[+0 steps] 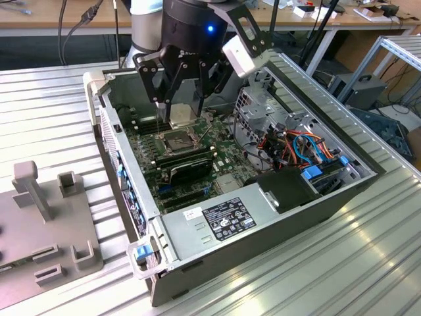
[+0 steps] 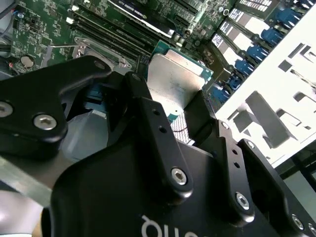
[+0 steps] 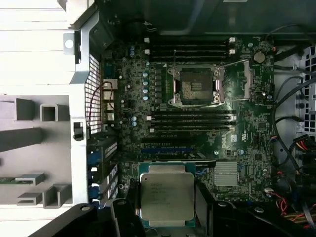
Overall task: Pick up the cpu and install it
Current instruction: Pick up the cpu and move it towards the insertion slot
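- Silver-grey metal top of the cpu faces up at the wrist cameras. The chip sits flat and level between the fingers of the gripper.
- Gripper state: about half open, stopped on the cpu, pinching two opposite edges. Judgement: an edge grip leaves the underside free, so the chip can go down flat.
- In the exterior view the cpu hangs under the gripper, inside the open case. It is clear of the board and not seated.
- The socket lies just below the gripper, apart from the chip. Whether the chip is squarely over it I cannot tell.
- In the first wrist view the socket shows a bare dark centre with its metal frame swung aside. Judgement: it is open to receive the chip.
- Memory sticks run in rows on both sides of the socket, near the gripper's path. Judgement: the descent has little room sideways.
- The power-supply box is well apart from the gripper, at the case's near end.
- A grey fixture tray sits outside the case, well apart from the gripper.
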{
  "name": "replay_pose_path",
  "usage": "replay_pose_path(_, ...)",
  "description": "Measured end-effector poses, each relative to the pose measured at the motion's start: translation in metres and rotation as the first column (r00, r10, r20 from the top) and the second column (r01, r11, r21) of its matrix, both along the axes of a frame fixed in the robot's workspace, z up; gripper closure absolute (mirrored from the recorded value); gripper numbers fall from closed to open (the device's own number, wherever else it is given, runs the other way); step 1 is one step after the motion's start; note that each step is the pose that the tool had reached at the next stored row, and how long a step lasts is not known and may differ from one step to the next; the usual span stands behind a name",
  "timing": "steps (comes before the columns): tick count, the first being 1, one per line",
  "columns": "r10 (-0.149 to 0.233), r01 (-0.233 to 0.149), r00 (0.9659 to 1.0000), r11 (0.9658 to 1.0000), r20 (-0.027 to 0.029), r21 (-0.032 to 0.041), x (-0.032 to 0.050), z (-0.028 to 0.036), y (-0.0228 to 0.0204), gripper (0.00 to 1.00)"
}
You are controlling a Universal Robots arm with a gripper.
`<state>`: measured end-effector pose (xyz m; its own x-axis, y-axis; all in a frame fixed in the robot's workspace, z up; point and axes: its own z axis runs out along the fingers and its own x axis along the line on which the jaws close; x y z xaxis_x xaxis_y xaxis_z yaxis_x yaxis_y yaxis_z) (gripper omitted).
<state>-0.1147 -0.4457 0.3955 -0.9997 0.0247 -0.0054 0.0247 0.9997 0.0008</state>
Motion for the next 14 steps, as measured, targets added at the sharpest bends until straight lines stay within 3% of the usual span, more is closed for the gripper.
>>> replay_pose_path(14,0.000,0.000,1.0000,1.0000,0.0000,0.0000,0.0480,0.0000,0.0000,0.46)
